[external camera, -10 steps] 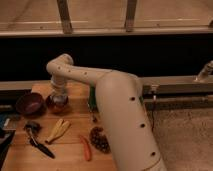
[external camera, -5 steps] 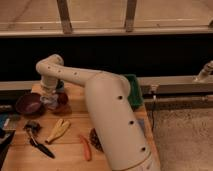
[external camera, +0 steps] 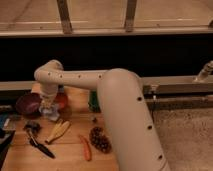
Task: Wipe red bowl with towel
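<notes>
A red bowl [external camera: 61, 100] sits on the wooden table [external camera: 70, 155] at the back left, partly hidden by my arm. A darker maroon bowl [external camera: 27, 104] stands just left of it. My gripper [external camera: 49, 108] points down between the two bowls, at the red bowl's left front rim. It is shut on a pale crumpled towel [external camera: 51, 114] that hangs under it and touches the table by the red bowl. My cream arm [external camera: 115, 100] sweeps in from the lower right.
A banana [external camera: 58, 131], a brown pinecone-like cluster [external camera: 100, 139], an orange-red chili [external camera: 86, 148], a black utensil [external camera: 41, 148] and a small dark object [external camera: 31, 127] lie on the table front. A green object [external camera: 93, 103] stands behind my arm. A dark wall runs behind.
My gripper with the towel swung left from the red bowl toward the maroon bowl. The camera view has not shifted.
</notes>
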`<state>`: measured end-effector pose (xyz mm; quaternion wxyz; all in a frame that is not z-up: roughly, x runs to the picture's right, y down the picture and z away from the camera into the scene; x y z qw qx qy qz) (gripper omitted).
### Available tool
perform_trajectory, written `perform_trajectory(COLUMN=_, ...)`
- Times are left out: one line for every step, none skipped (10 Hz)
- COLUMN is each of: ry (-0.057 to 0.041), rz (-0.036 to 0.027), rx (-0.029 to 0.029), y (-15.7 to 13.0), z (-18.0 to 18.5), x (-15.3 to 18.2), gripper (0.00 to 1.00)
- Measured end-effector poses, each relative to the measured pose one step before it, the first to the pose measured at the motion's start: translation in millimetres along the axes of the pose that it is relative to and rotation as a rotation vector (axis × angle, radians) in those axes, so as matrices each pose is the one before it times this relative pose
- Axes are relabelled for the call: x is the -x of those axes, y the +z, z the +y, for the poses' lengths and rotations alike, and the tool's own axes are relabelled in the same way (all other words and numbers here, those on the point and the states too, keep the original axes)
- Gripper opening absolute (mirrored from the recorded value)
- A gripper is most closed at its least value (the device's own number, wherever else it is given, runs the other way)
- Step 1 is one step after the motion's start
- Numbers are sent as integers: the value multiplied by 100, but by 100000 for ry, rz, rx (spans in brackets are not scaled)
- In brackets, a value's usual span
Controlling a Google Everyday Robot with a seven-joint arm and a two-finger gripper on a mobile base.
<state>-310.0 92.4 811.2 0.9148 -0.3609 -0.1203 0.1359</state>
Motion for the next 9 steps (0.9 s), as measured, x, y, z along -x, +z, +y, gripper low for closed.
perform_trajectory(ry=3724, rz=1204, rx=-196, y=-330, z=-454, x=-1552, gripper=0)
perform_trajectory(ry=3055, rz=1098, rx=-310, y=-235, z=-1070, x=-949, gripper=0)
perform_trajectory(ry=2887, rz=1007, rx=-719, y=-247, z=-1549, x=-580, gripper=0)
perform_trajectory(ry=1613, rz=858, rx=-1035, y=-370, z=-1692, x=-350, gripper=0)
perform_trajectory(ry=1979, rz=1081, rx=-1689, y=-532, z=-2466, x=-341, gripper=0)
perform_trajectory(ry=648, rz=223, rx=-888, y=-222, z=-1311, x=256, gripper=0)
perform_trajectory(ry=412, rz=315, rx=-870, y=-11, z=-1552, x=748, gripper=0)
perform_trajectory(ry=-147, rz=119, rx=-257, y=327, z=-1094, x=1244, gripper=0)
perform_trajectory(ry=-740, rz=13, rx=264, y=523, z=-587, x=1347, gripper=0)
